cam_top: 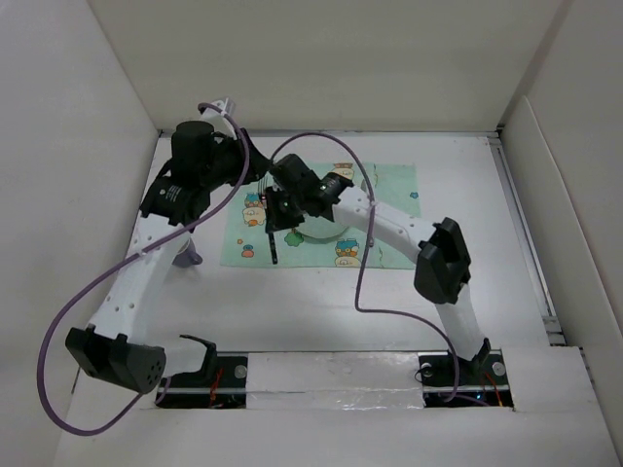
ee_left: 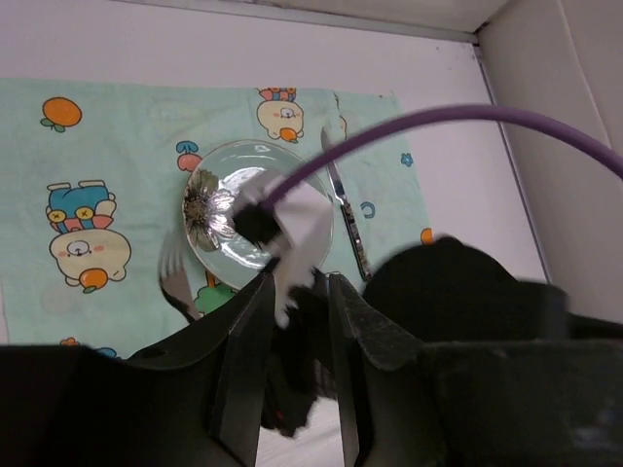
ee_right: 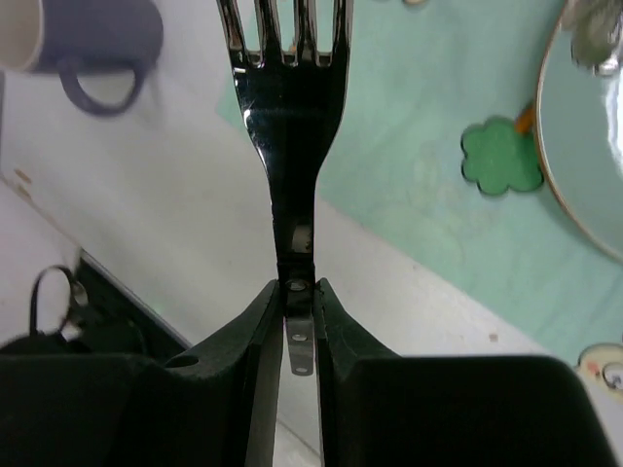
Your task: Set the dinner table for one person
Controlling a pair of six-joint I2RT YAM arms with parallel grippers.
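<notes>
While right fingers (ee_right: 258,375) pinch the fork (ee_right: 287,146) by its middle, tines point ahead (left fingers (ee_left: 243,375) parted).

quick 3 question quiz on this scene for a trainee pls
1. True or false: the right claw grips a fork.
2. In the left wrist view, the knife lies: A) on the placemat, right of the plate; B) across the plate; C) off the placemat.
3. Which item stands on the bare table?
Key: 1 true; 2 A; 3 the mug.
</notes>
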